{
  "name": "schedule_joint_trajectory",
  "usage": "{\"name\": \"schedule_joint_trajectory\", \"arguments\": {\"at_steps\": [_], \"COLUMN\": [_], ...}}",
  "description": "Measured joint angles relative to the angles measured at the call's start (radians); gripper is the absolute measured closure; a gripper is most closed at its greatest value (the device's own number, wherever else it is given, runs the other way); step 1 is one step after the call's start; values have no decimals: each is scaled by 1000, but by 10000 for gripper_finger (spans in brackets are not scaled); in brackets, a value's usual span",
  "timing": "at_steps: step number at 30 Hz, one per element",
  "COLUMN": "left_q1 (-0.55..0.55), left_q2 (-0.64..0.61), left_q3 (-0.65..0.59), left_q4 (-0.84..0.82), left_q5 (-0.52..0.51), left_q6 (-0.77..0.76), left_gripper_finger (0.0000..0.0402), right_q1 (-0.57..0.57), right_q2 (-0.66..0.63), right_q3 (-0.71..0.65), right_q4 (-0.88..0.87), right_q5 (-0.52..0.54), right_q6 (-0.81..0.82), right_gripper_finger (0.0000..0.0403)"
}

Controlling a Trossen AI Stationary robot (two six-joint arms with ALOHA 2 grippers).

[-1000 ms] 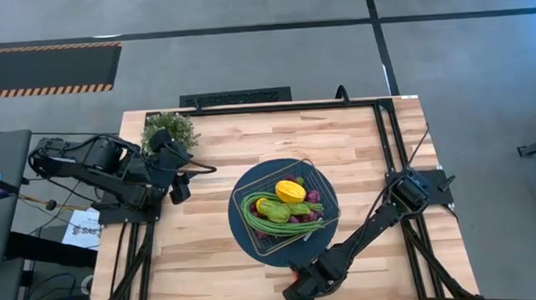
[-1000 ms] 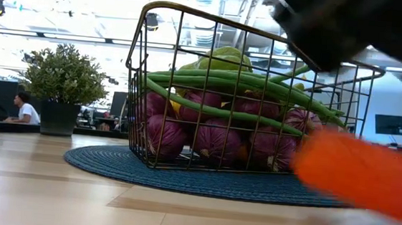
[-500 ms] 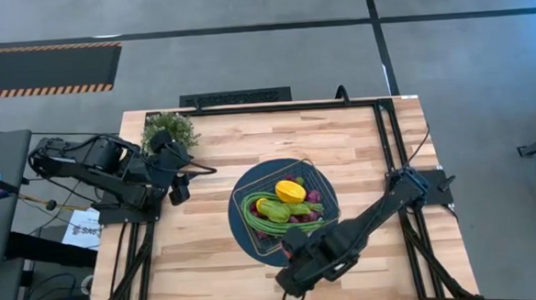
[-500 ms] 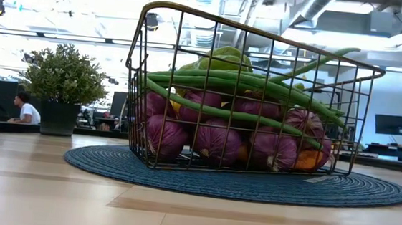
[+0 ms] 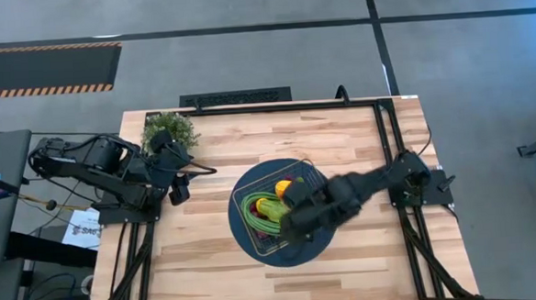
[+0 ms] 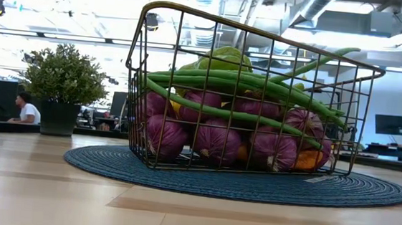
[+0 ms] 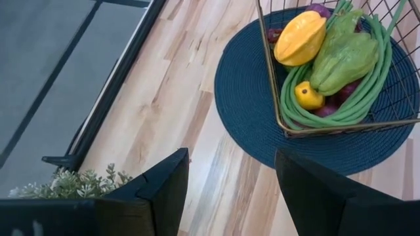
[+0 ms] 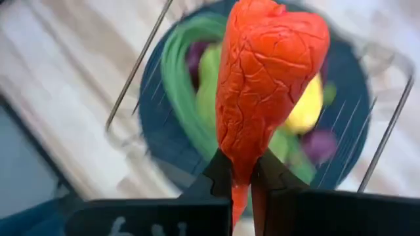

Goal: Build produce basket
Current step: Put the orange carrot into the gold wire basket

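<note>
Wire-mesh basket (image 5: 304,171) of thin golden wire sits on a round dark blue woven mat (image 5: 244,227) mid-table, holding long green beans (image 6: 225,82), purple onions (image 6: 217,139), a green pepper (image 7: 344,56) and a yellow pepper (image 7: 300,38). Right claw (image 8: 241,176) hangs over the basket, clenched on an orange carrot (image 8: 266,78). Left claw (image 7: 231,177) waits with fingers apart near the bushy grey-green potted plant (image 5: 168,128) at the table's far left corner.

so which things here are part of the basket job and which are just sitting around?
Job:
- wire basket
- green beans, purple onions, peppers
- orange carrot in the right claw, over the basket

Just there:
- leafy plant
- blue mat
- left claw, open, waiting near the plant
</note>
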Motion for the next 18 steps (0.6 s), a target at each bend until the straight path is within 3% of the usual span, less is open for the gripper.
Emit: {"name": "schedule_joint_trajectory", "arguments": {"at_steps": [9, 18], "left_q1": [0, 0], "left_q2": [0, 0], "left_q3": [0, 0], "left_q4": [0, 0], "left_q5": [0, 1], "left_q6": [-1, -8], "left_gripper_finger": [189, 189], "right_q1": [-130, -169], "right_q2": [3, -9], "right_q3": [-51, -170], "right_q4": [1, 9], "right_q5": [2, -12], "right_q6": [-215, -262], "right_gripper_finger": [384, 384]}}
